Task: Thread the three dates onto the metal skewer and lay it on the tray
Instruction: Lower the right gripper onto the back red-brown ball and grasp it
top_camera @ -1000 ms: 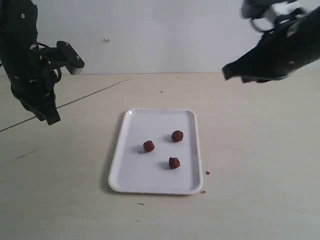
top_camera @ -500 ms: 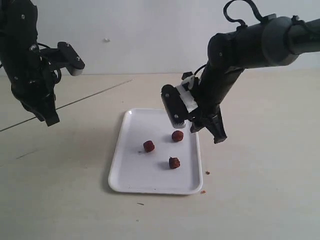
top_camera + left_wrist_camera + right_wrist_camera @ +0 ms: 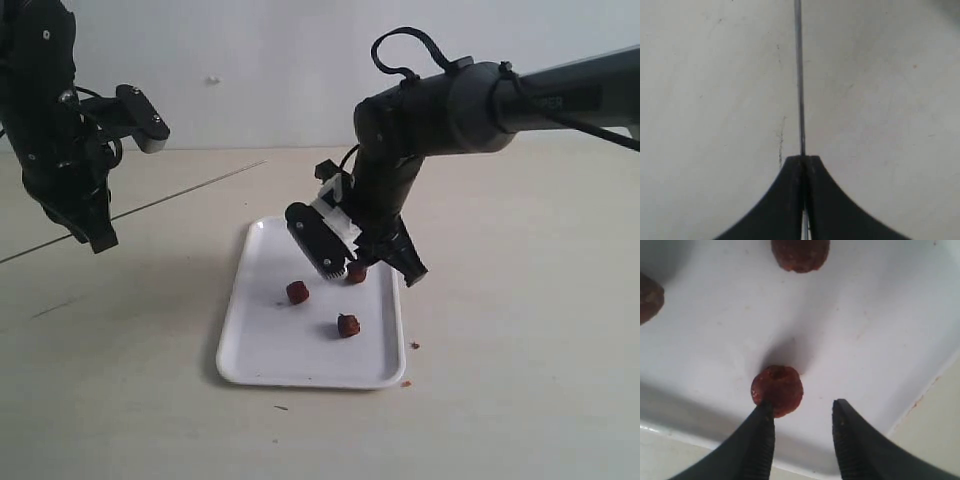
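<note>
Nothing is threaded yet: the three dates (image 3: 348, 325) lie loose on the tray (image 3: 270, 340), the right tool (image 3: 802, 410) is spread at one, and the left tool (image 3: 802, 160) pinches the metal skewer (image 3: 180, 192) well apart.

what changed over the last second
The right end effector swung in from the exterior view's upper right, down over the tray, opened, and now stands at the rear date, not gripping it. Unchanged: the left end effector shut on the skewer, the three dates in place.
</note>
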`<action>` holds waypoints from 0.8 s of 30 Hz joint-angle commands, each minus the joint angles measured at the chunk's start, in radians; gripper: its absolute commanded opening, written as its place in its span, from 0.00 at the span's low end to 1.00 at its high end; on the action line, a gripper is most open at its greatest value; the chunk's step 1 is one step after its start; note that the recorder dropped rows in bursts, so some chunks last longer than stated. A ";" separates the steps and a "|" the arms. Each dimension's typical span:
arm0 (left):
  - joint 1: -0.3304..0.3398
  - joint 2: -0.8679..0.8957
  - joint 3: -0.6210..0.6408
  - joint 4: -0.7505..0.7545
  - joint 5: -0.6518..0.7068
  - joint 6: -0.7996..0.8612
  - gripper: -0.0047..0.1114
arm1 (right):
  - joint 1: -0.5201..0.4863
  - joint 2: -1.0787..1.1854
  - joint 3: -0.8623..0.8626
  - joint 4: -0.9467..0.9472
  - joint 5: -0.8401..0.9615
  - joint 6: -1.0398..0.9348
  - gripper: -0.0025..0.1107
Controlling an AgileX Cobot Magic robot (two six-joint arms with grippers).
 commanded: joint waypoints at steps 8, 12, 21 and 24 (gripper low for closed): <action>0.001 -0.007 0.002 0.000 -0.015 0.000 0.04 | -0.001 -0.016 -0.007 -0.011 0.054 -0.020 0.37; 0.001 -0.007 0.002 0.000 -0.017 0.000 0.04 | -0.001 0.011 -0.007 -0.011 0.031 -0.039 0.45; 0.001 -0.007 0.002 0.000 -0.023 0.000 0.04 | -0.001 0.014 -0.007 -0.003 -0.033 -0.039 0.46; 0.001 -0.007 0.002 0.000 -0.029 0.000 0.04 | -0.001 0.014 -0.007 -0.003 -0.031 -0.044 0.46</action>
